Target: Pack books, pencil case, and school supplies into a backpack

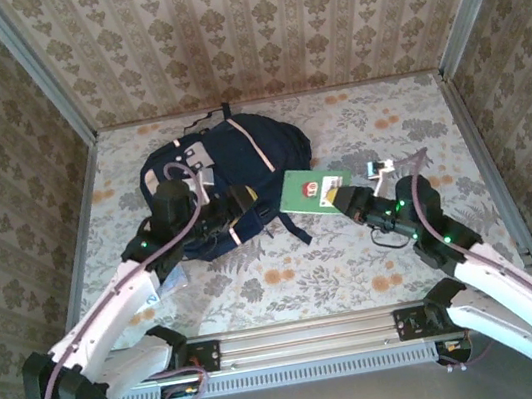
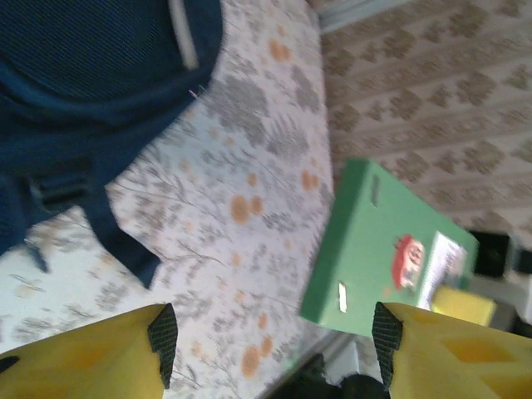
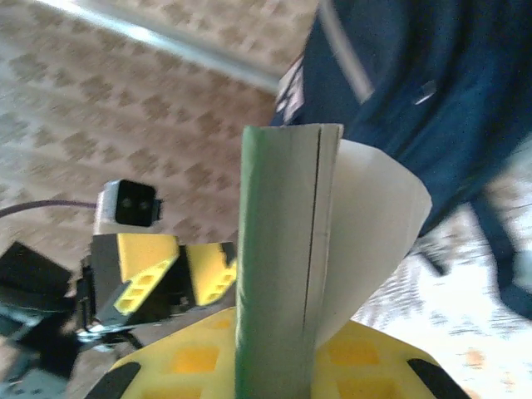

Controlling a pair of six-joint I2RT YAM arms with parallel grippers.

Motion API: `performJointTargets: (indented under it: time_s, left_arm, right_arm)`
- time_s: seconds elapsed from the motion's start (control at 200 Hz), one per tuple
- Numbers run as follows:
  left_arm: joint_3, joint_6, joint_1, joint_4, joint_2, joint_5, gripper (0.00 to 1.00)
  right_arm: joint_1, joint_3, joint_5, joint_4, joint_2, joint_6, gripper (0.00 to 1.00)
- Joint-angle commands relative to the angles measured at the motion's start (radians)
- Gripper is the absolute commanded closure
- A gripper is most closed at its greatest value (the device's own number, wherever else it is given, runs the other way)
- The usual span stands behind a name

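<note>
Looking from above, the right pincer (image 1: pixel 344 199) grips the small green book (image 1: pixel 313 190) just right of the backpack (image 1: pixel 226 170) well above the tabletop (image 1: pixel 385 120); the left pincer (image 1: pixel 238 204) sits at the backpack's near edge; in the left wrist view its jaws stand apart, empty; in the right wrist view the book stands edge-on, 1 page fanning loose; probably best to enter spine first, once the left parts the opening.
</note>
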Motion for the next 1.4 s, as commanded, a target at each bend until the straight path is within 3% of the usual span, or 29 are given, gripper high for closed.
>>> performJointTargets:
  time_s: [0.0, 0.13, 0.28, 0.495, 0.875, 1.23, 1.395]
  left_arm:
    - [0.071, 0.115, 0.051, -0.11, 0.103, -0.007, 0.33]
    - [0.236, 0.148, 0.101, -0.078, 0.306, 0.049, 0.34]
    - [0.444, 0.134, 0.123, -0.016, 0.534, 0.075, 0.47]
    - [0.568, 0.043, 0.163, 0.11, 0.739, 0.1, 0.55]
    - [0.613, -0.078, 0.183, 0.338, 0.878, 0.15, 0.6]
    - [0.686, -0.081, 0.172, 0.314, 0.981, 0.165, 0.61]
    - [0.751, -0.043, 0.151, 0.262, 1.025, 0.198, 0.73]
  right_arm:
    - [-0.002, 0.016, 0.194, -0.291, -0.069, -0.131, 1.0]
    - [-0.002, -0.041, 0.219, -0.308, -0.143, -0.132, 1.0]
    - [-0.003, -0.061, 0.225, -0.322, -0.185, -0.151, 1.0]
    - [-0.004, -0.05, 0.235, -0.365, -0.218, -0.191, 1.0]
    - [-0.007, -0.082, 0.237, -0.357, -0.25, -0.209, 1.0]
    - [-0.009, -0.087, 0.235, -0.349, -0.252, -0.204, 1.0]
    - [-0.011, -0.088, 0.231, -0.354, -0.247, -0.202, 1.0]
